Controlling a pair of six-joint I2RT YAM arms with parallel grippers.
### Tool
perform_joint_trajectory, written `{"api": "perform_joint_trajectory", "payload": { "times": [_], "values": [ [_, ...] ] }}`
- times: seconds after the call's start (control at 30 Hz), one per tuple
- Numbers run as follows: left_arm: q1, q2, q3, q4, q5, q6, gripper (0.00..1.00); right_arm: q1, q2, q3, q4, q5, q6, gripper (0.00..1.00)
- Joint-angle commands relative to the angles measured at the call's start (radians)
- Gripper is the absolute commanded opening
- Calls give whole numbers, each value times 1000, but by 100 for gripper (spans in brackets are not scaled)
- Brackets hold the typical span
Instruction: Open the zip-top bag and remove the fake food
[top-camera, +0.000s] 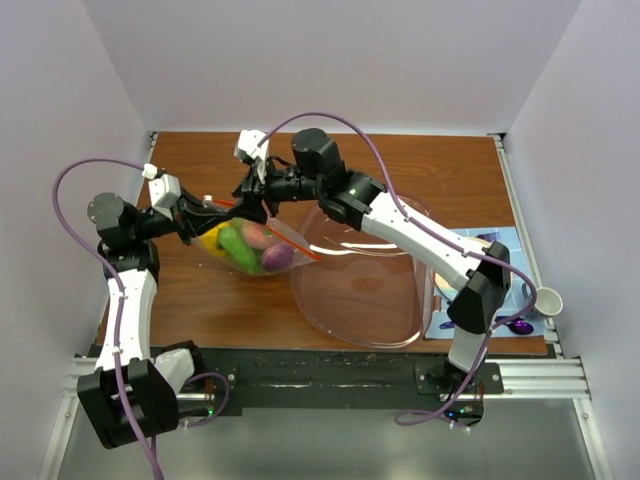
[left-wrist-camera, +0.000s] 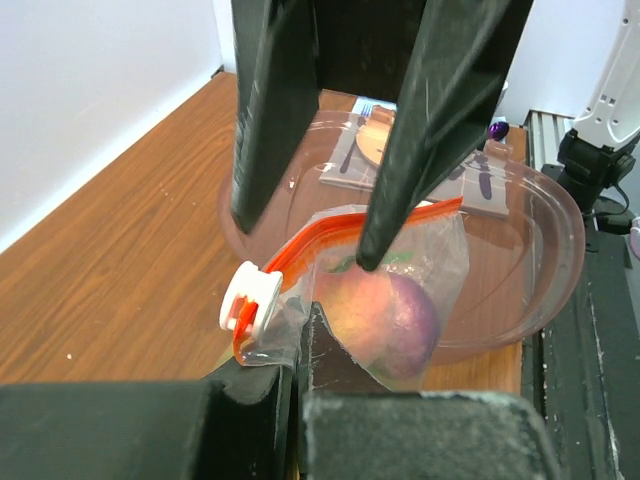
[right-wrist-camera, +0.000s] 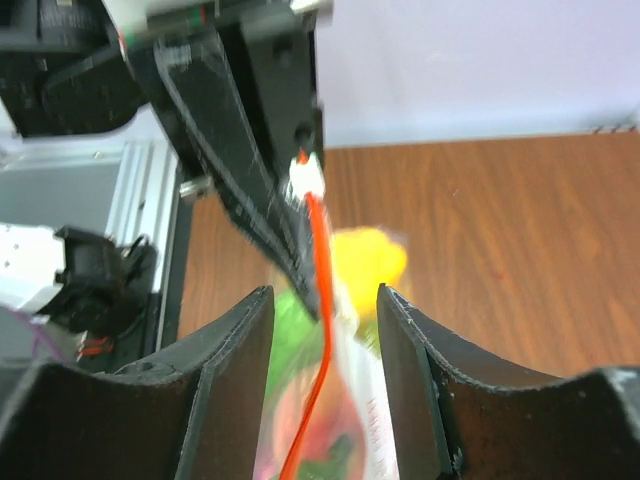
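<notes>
Your left gripper (left-wrist-camera: 302, 345) is clamped on the zip-top bag (top-camera: 288, 243) beside its white slider (left-wrist-camera: 248, 295), just left of the clear bowl (top-camera: 370, 310). I judge it anchors that end. The arm reaches in, elbow bent. The fake food (left-wrist-camera: 400, 315) sits inside. Your right gripper (right-wrist-camera: 325, 300), fingers apart, straddles the red zip strip (right-wrist-camera: 320, 250), its arm stretched across the bowl.

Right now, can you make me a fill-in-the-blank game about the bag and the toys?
The toy food is ____ the bag.
The bag's zip strip has a ____ slider.
Next to the bag sits a big clear ____.
The table is brown ____.
Missing words: inside, white, bowl, wood.
</notes>
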Motion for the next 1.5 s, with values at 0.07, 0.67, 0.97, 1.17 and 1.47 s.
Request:
{"api": "perform_joint_trajectory", "payload": {
  "times": [0.07, 0.67, 0.97, 1.17, 1.47],
  "values": [
    [6, -32, -10, 74, 196, -31, 0, 1, 14, 105, 101, -22, 32, 48],
    [4, -37, -8, 74, 196, -45, 0, 27, 129, 265, 24, -133, 37, 37],
    [4, -35, -5, 71, 196, -46, 0, 28, 140, 275, 21, -139, 57, 6],
    [4, -43, 6, 63, 196, -48, 0, 28, 128, 254, 16, -125, 51, 0],
    [6, -41, 32, 54, 196, -51, 0, 27, 62, 155, -7, -81, 22, 0]
  ]
}}
